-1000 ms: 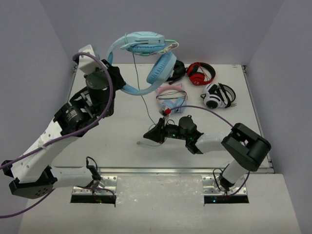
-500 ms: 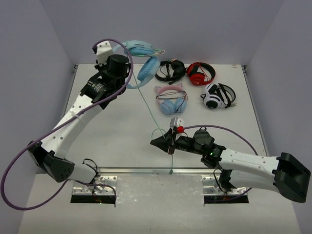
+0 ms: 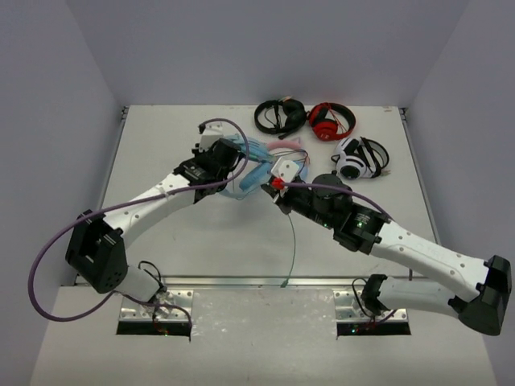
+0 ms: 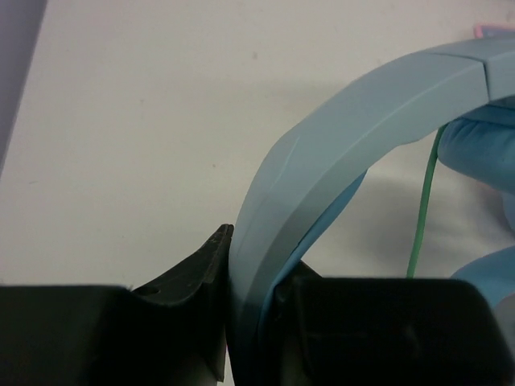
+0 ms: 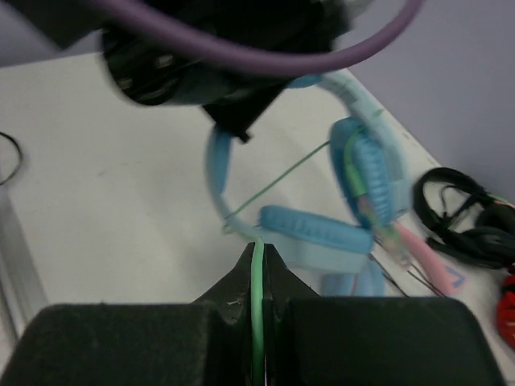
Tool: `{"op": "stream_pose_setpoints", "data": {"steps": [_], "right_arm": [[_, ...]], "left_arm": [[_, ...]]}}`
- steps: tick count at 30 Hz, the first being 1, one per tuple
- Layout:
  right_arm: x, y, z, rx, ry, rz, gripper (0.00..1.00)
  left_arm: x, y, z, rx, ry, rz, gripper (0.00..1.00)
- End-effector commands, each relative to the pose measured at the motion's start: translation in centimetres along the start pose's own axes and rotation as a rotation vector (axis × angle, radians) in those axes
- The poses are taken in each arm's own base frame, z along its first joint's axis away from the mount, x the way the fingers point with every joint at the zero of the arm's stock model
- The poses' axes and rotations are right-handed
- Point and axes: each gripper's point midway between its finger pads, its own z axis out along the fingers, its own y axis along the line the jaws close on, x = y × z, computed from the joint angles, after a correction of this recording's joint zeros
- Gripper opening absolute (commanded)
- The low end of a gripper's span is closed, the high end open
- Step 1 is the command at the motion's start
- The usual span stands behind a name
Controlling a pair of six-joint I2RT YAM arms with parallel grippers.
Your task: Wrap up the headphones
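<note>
**Overhead view.** The white left arm [image 3: 145, 201] reaches from the lower left of the frame up to the centre. Its jaws are clamped on the headband of the large light-blue over-ear headphones [image 3: 251, 167]. These sit at upper centre of the pale bench [image 3: 153, 145]; whether they rest on it or hang just above cannot be told. A pink-and-blue cat-ear headset [image 3: 291, 149] lies partly hidden just to their right. The thin pale-green cable [image 3: 294, 241] drops from the centre toward the bench's near edge at the bottom. The white right arm [image 3: 402, 241] comes in from the lower right and meets the headphones at centre. In the upper right lie black headphones [image 3: 280, 115], red-and-black headphones [image 3: 331, 121] and white-and-black headphones [image 3: 358, 158].

**Left wrist view.** The black jaws at the bottom edge press both faces of the headband [image 4: 346, 121]. The cable [image 4: 422, 217] passes beside a blue ear cushion [image 4: 483, 149] at the right.

**Right wrist view.** The black jaws are closed together on the cable [image 5: 257, 273]. It runs up the middle of the frame to the headphones [image 5: 362, 185].
</note>
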Motion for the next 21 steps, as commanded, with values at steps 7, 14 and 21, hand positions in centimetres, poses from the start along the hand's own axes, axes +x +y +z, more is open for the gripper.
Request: {"op": "stream_pose_setpoints", "data": {"steps": [7,14,21], "right_arm": [[-4.1,-9.3,-0.5,0.272,-0.031,-0.172,0.01],[-5.2,-12.0,0.0,0.369,-0.024,-0.244,0.02],[-3.7,-14.8,1.0,0.371,0.044,-0.182,0.03]], "left_arm": [[4.2,-7.4,-8.8,0.366,-0.125,0.018,0.0],[6.7,-9.5,-12.8,0.603,-0.08,0.13,0.0],[6.9,-11.1,-18.1,0.869,-0.071,0.16,0.0]]}}
